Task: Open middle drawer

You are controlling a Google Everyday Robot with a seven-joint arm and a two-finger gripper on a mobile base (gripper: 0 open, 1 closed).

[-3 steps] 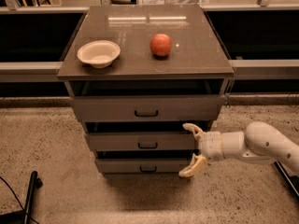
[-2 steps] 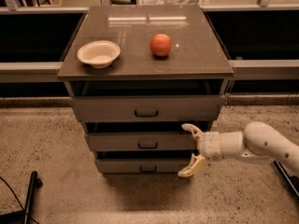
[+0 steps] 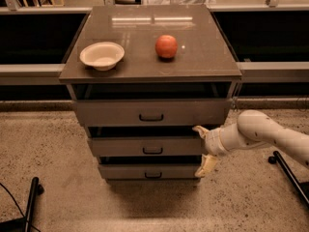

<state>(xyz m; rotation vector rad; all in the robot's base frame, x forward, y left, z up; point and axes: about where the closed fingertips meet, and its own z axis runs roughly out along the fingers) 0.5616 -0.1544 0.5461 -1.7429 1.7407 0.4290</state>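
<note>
The cabinet has three grey drawers stacked under a brown top. The middle drawer (image 3: 145, 146) has a small dark loop handle (image 3: 152, 151) at the centre of its front. My gripper (image 3: 203, 149) is at the right end of that drawer front, coming in from the right on a white arm. Its fingers are spread wide, one fingertip (image 3: 198, 128) at the drawer's top right corner and the other (image 3: 205, 168) down by the bottom drawer (image 3: 149, 171). It holds nothing. The top drawer (image 3: 150, 112) has the widest front.
A white bowl (image 3: 102, 55) and a red apple (image 3: 166, 46) sit on the cabinet top (image 3: 203, 57). A black pole with a wheel (image 3: 32, 197) stands at the lower left and another black leg (image 3: 287, 170) at the right. Speckled floor lies around.
The gripper has edged slightly to the right, still at the right end of the middle drawer front. The drawers have not moved.
</note>
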